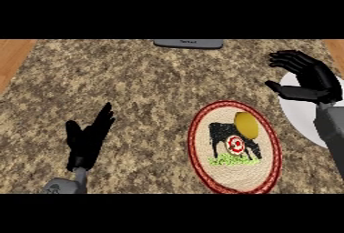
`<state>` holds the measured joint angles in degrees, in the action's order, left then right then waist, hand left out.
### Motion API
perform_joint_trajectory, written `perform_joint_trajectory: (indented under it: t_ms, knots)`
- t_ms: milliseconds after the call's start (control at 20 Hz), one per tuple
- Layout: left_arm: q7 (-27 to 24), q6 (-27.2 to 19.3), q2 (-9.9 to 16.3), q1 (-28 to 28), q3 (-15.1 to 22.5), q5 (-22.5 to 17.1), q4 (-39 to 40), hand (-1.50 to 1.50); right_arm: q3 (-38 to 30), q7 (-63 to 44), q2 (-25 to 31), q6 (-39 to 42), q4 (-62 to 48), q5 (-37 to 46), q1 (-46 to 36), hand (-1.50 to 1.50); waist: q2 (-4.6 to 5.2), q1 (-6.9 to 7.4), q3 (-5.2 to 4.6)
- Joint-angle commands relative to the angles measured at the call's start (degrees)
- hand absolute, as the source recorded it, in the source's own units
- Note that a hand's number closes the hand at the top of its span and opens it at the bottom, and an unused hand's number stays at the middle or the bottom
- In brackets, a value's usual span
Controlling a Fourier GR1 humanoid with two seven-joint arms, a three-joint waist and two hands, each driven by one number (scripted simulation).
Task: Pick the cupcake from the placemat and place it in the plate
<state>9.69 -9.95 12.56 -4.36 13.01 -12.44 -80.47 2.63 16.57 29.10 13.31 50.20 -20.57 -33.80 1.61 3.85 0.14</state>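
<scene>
The cupcake (246, 125), a yellow rounded shape, sits on the upper right part of the oval placemat (233, 146), which has a red rim and a cow picture. A white plate (301, 116) lies at the right edge, partly hidden by my right forearm. My right hand (308, 79) hovers open above the plate's upper part, up and to the right of the cupcake, holding nothing. My left hand (89, 136) rests open at the lower left, fingers up, far from the placemat.
A grey flat object (188, 43) lies at the counter's far edge. The speckled stone counter (134, 86) spreads between the hands. Wooden strips (13, 54) show at the far left and right corners.
</scene>
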Motion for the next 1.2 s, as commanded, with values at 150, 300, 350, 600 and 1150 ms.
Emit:
perform_joint_trajectory:
  t_ms: [150, 300, 350, 600, 1150]
  knots:
    - [0.9, 1.1, -0.6, 2.7, -0.1, -0.7, -0.7, 0.0, -2.5, 11.2, 1.8, 13.6, -21.1, 2.4, -9.5, -1.5, -0.76, -1.23, 0.0]
    - [-0.3, 1.8, -1.1, 6.4, -0.1, -1.6, -1.5, 0.0, 2.4, 12.8, 2.3, 14.7, -21.2, 8.9, -9.2, -1.5, -0.94, -1.34, -0.04]
    - [0.2, 0.9, -0.8, 3.6, -0.1, -0.1, 0.6, 0.0, 4.7, 12.4, 5.0, 17.9, -19.2, 10.9, -9.1, -1.5, -0.87, -1.67, -0.05]
    - [-0.9, 1.2, -2.1, 4.9, 1.0, 0.1, 0.1, 0.0, 13.2, 12.5, 8.7, 24.8, -16.9, 20.0, -12.2, -1.5, -0.95, -1.39, -0.1]
    - [1.8, 0.4, -1.7, 3.6, -1.7, 1.4, -0.4, 0.0, 18.1, 3.2, 2.2, 22.7, -4.6, 28.1, -9.2, -1.5, -1.75, -3.87, -0.15]
